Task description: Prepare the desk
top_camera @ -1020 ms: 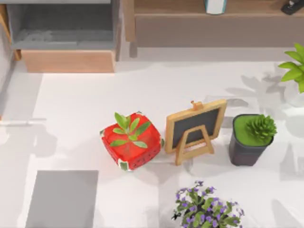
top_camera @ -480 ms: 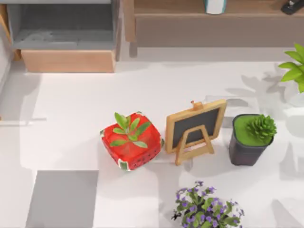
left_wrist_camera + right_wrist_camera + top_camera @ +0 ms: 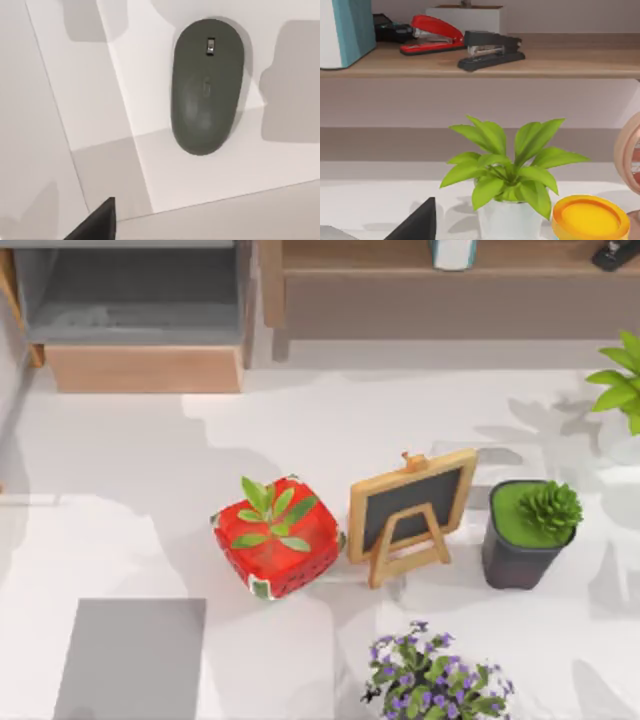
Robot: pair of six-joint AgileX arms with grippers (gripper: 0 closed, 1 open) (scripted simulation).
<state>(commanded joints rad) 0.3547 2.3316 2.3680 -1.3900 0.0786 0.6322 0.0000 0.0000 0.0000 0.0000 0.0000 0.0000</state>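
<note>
The white tabletop [image 3: 150,460] spans the top view. At its centre stand a red strawberry-pattern planter [image 3: 277,538], a small wooden-framed chalkboard [image 3: 412,502] just beside it, and a dark pot with a succulent [image 3: 530,532] further right. A grey mat [image 3: 132,658] lies at the lower left. The left wrist view looks down on a dark grey mouse [image 3: 206,86], apparently on the tabletop. The right wrist view faces a leafy plant in a white pot [image 3: 507,172] below a shelf [image 3: 485,62] with two staplers. Whether either hand's fingers are apart or together cannot be determined.

The desk [image 3: 150,460] is plain white, with a flat grey mat [image 3: 132,658] at its near left. A red strawberry-patterned pot [image 3: 277,550] with dark seed dots holds green leaves. The computer mouse [image 3: 207,85] is dark grey-green. One stapler [image 3: 431,34] is red, another [image 3: 490,49] black.
</note>
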